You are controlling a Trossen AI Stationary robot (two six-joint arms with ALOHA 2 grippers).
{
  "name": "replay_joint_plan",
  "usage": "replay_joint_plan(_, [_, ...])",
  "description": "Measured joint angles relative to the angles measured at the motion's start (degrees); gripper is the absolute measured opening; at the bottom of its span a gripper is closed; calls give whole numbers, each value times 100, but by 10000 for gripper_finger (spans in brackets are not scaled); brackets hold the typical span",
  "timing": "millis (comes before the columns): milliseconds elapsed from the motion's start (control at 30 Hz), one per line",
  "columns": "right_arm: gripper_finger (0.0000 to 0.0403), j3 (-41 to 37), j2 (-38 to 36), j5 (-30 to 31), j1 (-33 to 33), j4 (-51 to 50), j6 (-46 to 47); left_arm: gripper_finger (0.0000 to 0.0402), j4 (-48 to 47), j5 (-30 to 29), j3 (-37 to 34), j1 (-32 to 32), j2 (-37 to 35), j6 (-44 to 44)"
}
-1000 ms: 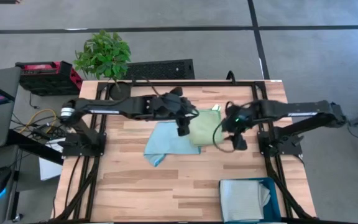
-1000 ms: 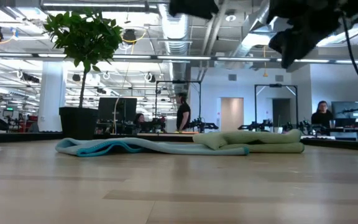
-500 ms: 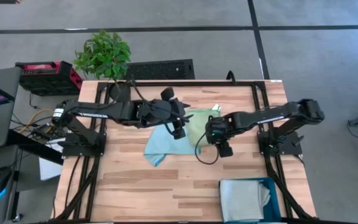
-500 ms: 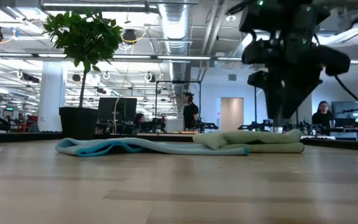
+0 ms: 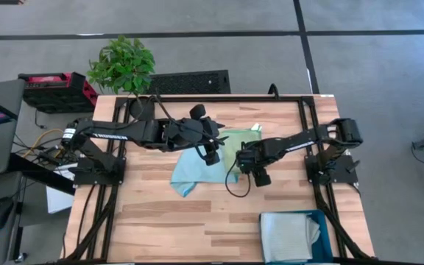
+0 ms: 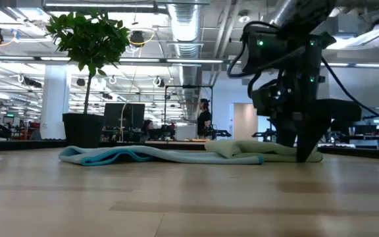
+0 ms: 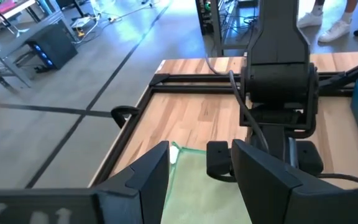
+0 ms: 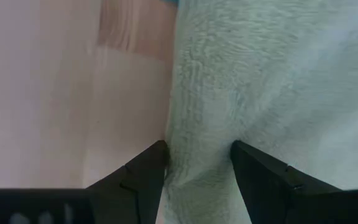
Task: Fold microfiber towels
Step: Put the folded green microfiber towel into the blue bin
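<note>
Right tool [image 8: 197,165] astride green towel [image 8: 272,93], seemingly.

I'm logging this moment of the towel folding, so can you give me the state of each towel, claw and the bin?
pale green towel: folded, lying partly over the blue one.
light blue towel: spread flat, one corner rumpled.
grey towels: lying in the bin.
teal bin: at the table's near edge, holding towels.
left claw: open, over the two towels.
right claw: open, down at the green towel's edge, astride it.

Fuzzy, matt pale green cloth [image 8: 272,81] lies on the smooth, lightly glossy wood-plank surface [image 5: 160,213] with a black metal frame [image 5: 197,96].
</note>
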Motion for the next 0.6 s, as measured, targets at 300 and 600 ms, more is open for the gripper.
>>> replay_joint_plan(300, [193, 22, 221, 562, 45, -22, 458, 167, -98, 0, -1, 0, 0, 2])
replay_joint_plan(600, [58, 8, 208, 730, 27, 100, 876, 167, -98, 0, -1, -71, 0, 4])
